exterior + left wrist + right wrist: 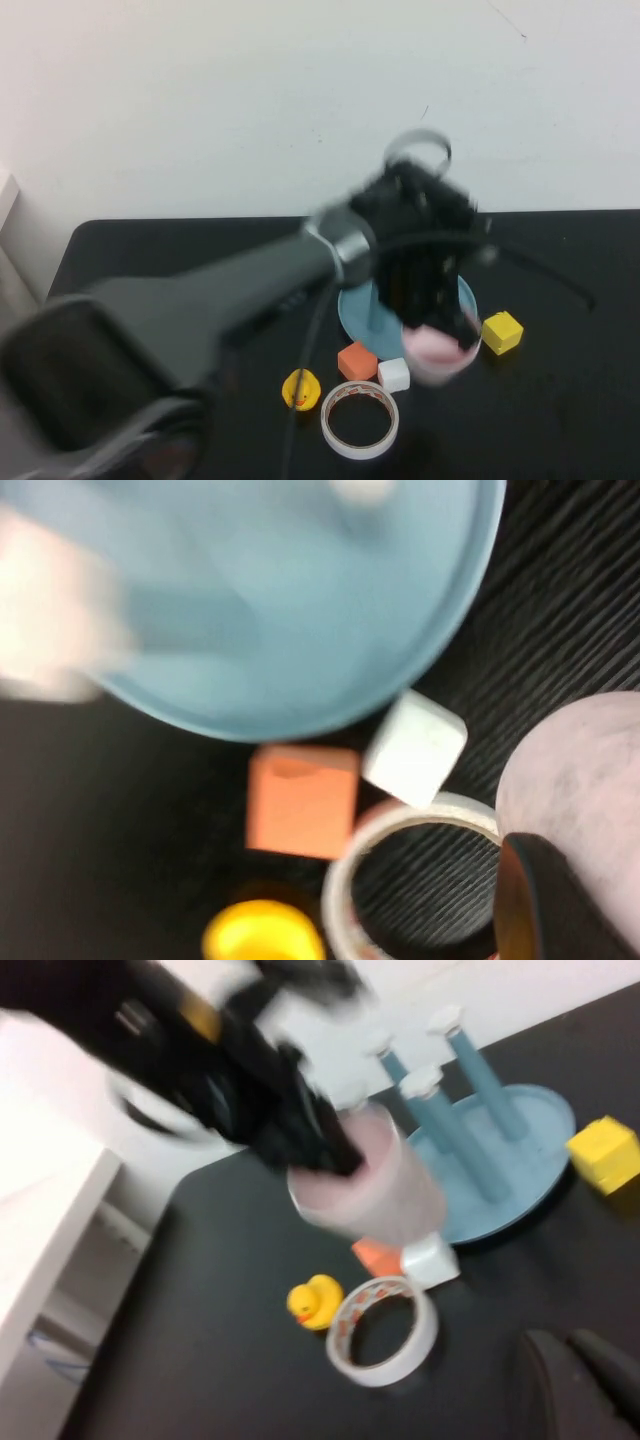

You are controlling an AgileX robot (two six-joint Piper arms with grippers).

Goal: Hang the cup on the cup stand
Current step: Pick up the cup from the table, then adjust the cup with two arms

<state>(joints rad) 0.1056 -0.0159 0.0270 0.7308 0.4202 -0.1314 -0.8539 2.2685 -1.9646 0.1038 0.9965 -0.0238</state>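
Note:
My left gripper [432, 305] is shut on the pale pink cup [440, 352] and holds it in the air over the front right edge of the cup stand [358, 312]. In the right wrist view the cup [375, 1185] hangs from the left gripper [315, 1145], just in front of the light blue tray [525, 1150] and its blue posts with white caps [421, 1083]. In the left wrist view the cup [580, 780] lies against one dark finger [548, 905], with the tray [300, 610] beyond. My right gripper [575, 1355] is shut and empty, high over the table on the near right.
In front of the stand lie an orange cube [357, 360], a white cube [394, 374], a yellow duck [301, 389] and a white tape roll [360, 419]. A yellow cube [502, 332] sits to the stand's right. The left arm spans the table's left half.

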